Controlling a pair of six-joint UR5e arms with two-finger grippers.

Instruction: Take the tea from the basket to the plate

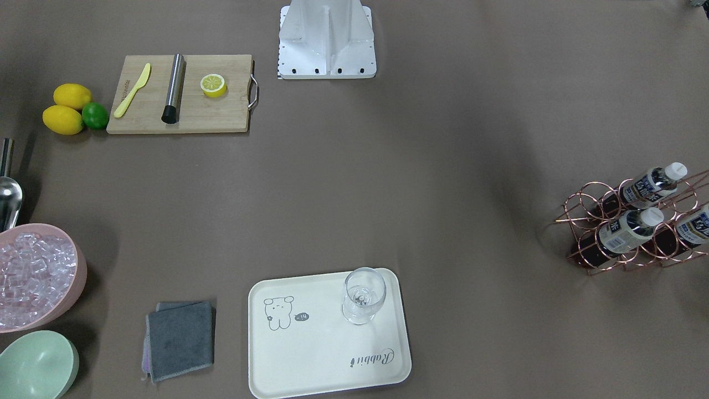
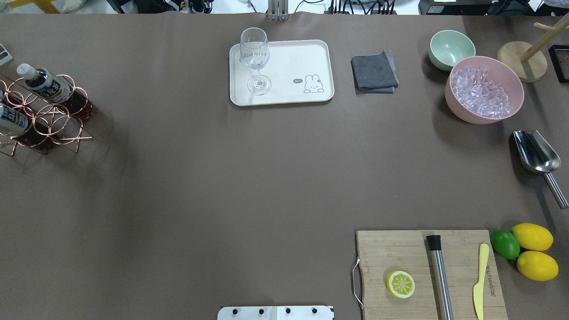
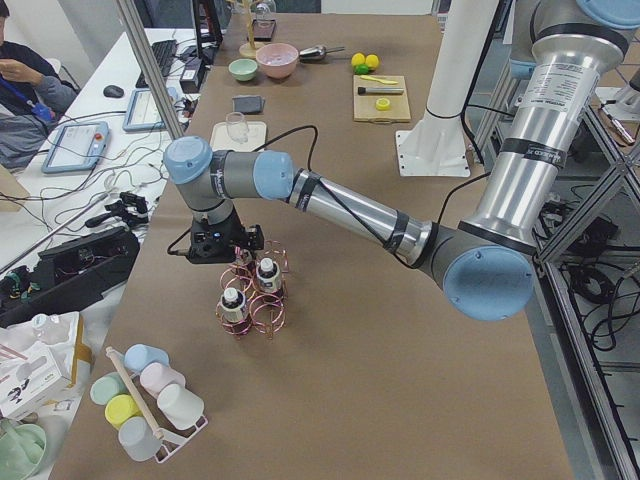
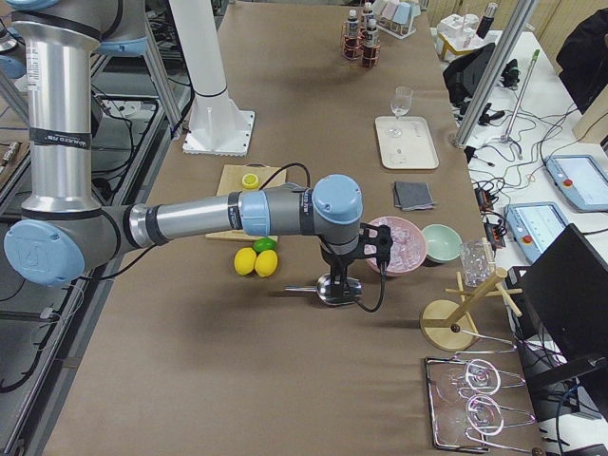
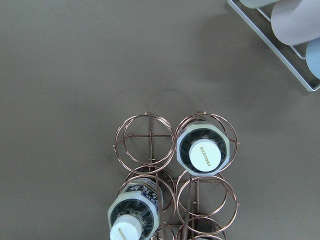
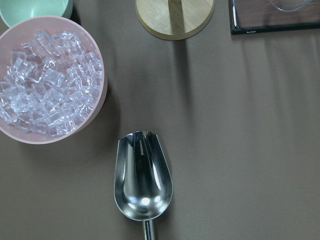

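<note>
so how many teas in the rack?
3, all in the rack: the front view shows one tea uppermost, one below it, one cut off by the right edge. More may hide out of frame.

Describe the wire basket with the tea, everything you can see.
The basket is a copper-coloured rack of thin metal wire, bent into joined rings in stacked tiers. It sits on the brown table at the robot's left end. Three tea bottles stand upright in its rings, white caps up; at least one ring is empty.
</note>
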